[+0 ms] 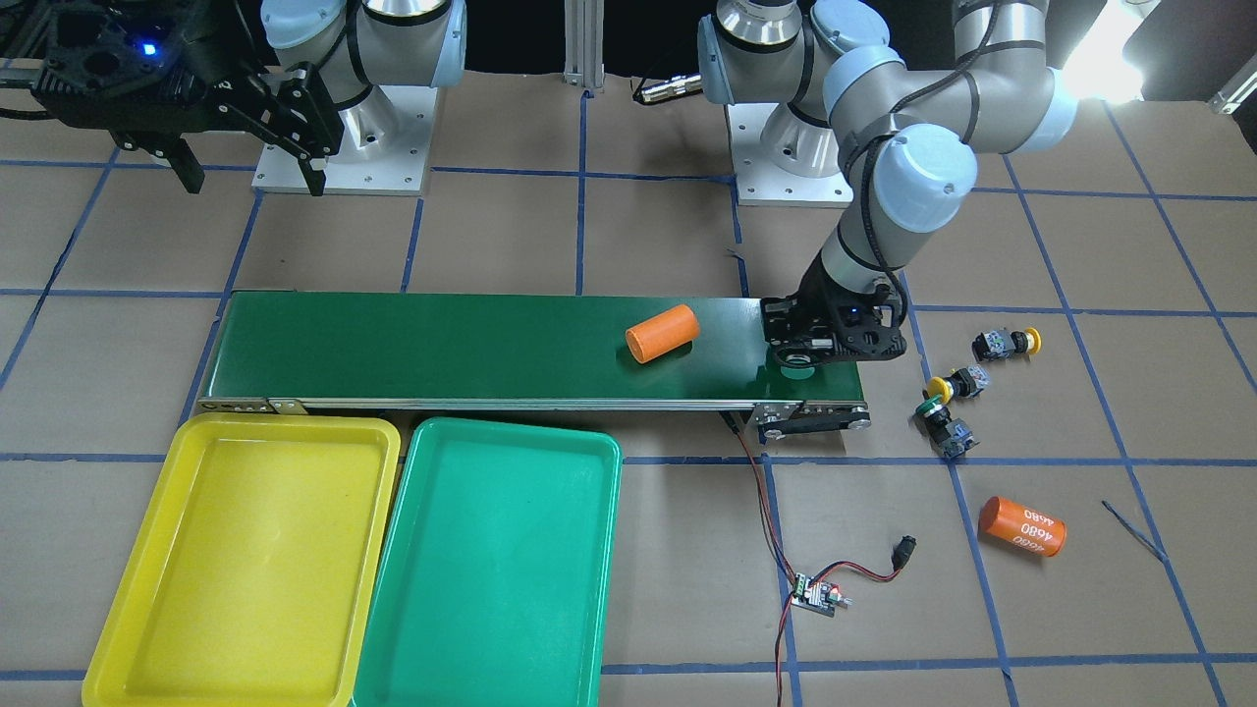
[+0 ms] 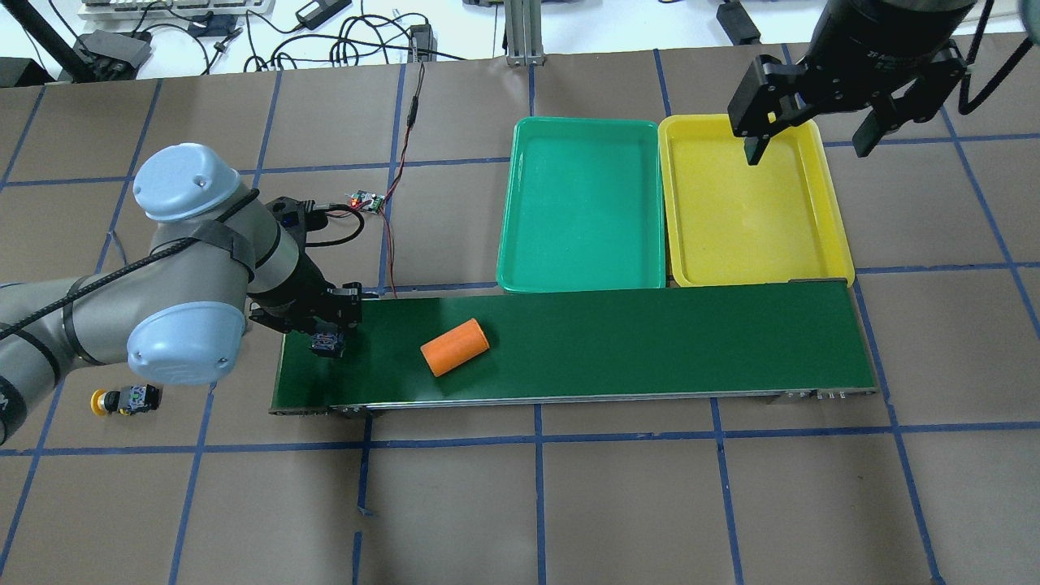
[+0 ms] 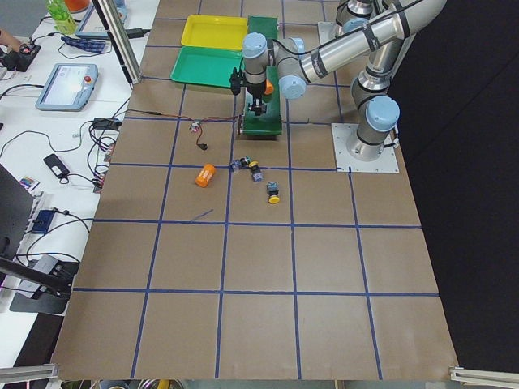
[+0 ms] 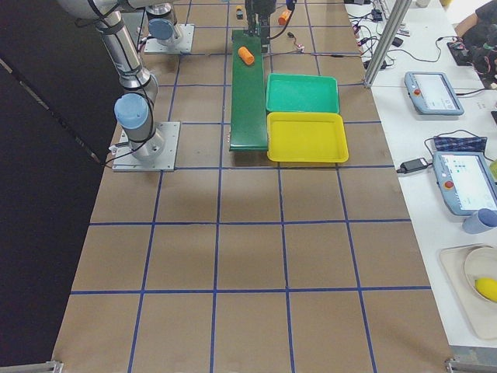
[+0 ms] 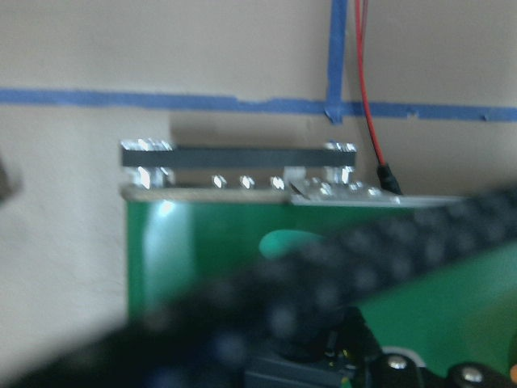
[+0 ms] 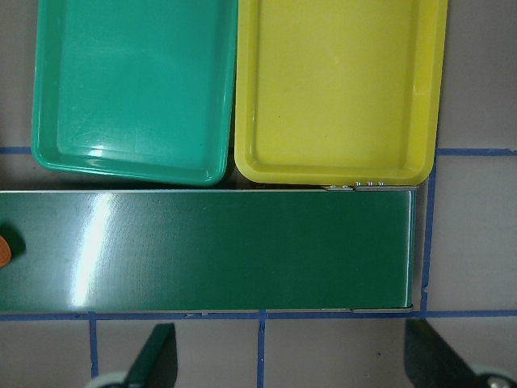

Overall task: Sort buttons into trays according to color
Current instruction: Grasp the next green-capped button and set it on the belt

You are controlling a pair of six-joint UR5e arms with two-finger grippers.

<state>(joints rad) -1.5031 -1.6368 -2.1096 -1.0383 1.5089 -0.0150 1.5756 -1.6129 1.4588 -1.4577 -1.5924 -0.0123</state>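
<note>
My left gripper (image 1: 800, 361) is low over the near end of the belt, shut on a green button (image 2: 327, 345) whose cap (image 5: 289, 242) shows past the blurred fingers. Two yellow buttons (image 1: 1007, 343) (image 1: 957, 384) and another green button (image 1: 943, 422) lie on the table beside that belt end. The yellow tray (image 1: 128, 589) and the teal tray (image 1: 609, 491) sit side by side, both empty. My right gripper (image 2: 804, 146) hangs open and empty high above the yellow tray (image 6: 242, 166) and the belt's far end.
The dark-green conveyor belt (image 1: 442, 344) carries an orange cylinder (image 1: 662, 333). A second orange cylinder (image 1: 1021, 525) lies on the table near the loose buttons. A small controller board (image 1: 815, 596) with red and black wires sits in front of the belt.
</note>
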